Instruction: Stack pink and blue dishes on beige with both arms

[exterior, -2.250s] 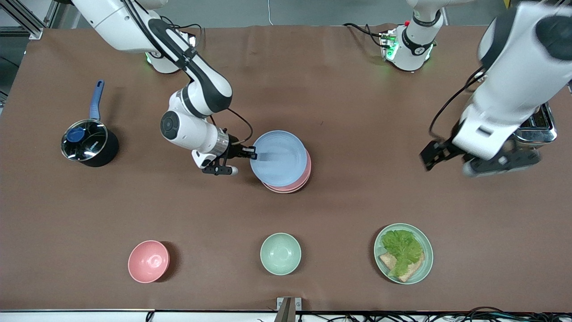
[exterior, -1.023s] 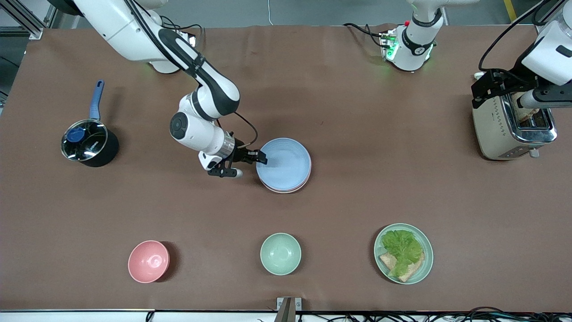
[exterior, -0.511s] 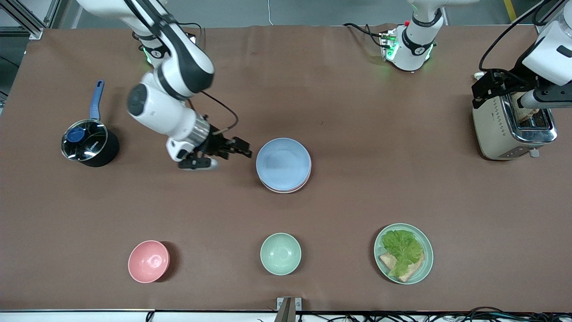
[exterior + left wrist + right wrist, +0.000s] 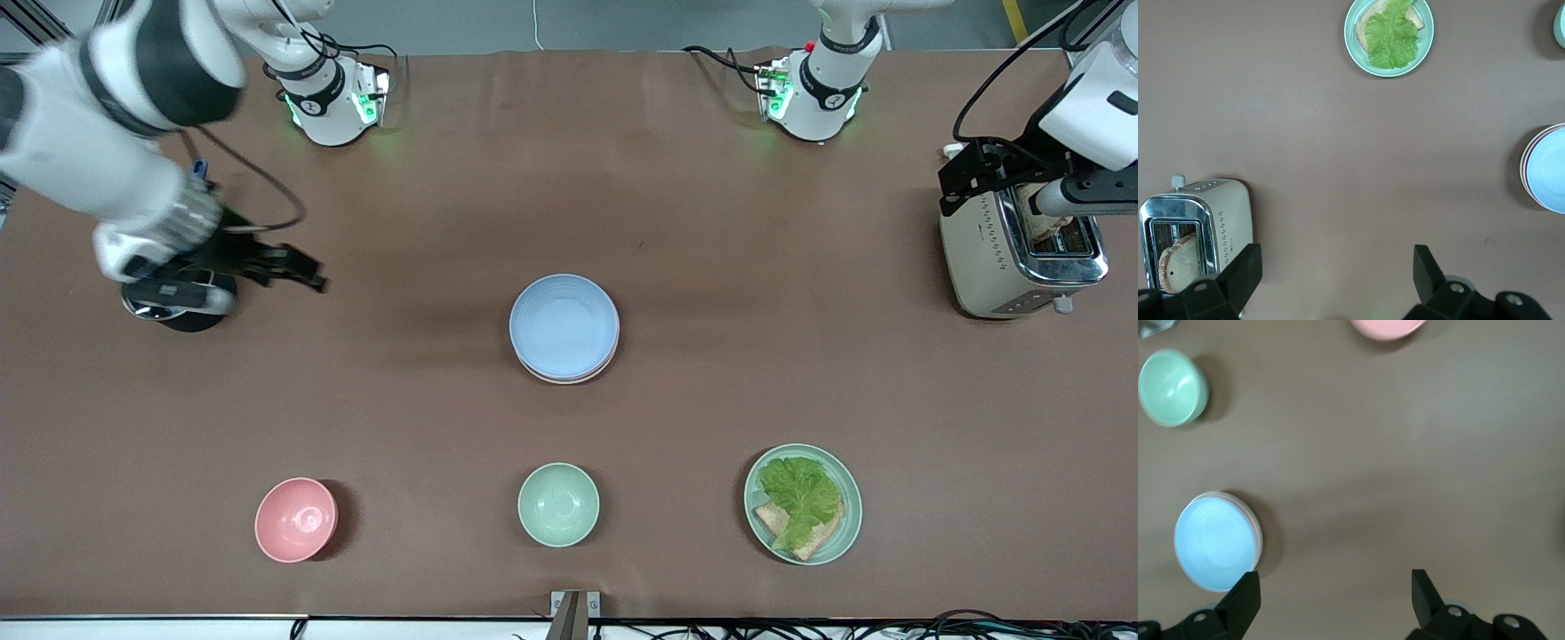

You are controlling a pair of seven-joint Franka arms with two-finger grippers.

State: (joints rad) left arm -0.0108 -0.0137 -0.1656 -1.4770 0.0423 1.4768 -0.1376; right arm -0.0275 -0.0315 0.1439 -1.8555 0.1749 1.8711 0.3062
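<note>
The pale blue plate [image 4: 564,325] lies on top of a stack at the table's middle. A thin rim of the pink plate [image 4: 569,379] shows under it. The beige plate's rim shows below them. My right gripper [image 4: 307,272] hangs open and empty in the air beside the black pot [image 4: 191,318], well clear of the stack. My left gripper [image 4: 956,182] is open and empty over the toaster [image 4: 1022,258]. The right wrist view shows the blue plate [image 4: 1217,542] off to one side of that gripper [image 4: 1335,587]. In the left wrist view the blue plate [image 4: 1548,170] sits at the frame's edge, away from that gripper [image 4: 1337,267].
Along the table edge nearest the front camera stand a pink bowl [image 4: 296,519], a mint-green bowl [image 4: 558,504] and a green plate [image 4: 849,524] with lettuce and bread. The toaster holds bread at the left arm's end. The pot has a blue handle.
My right gripper let go of the blue plate, which settled flat on the stack, then pulled back and up toward the pot. The left arm swung over the toaster and has stayed there.
</note>
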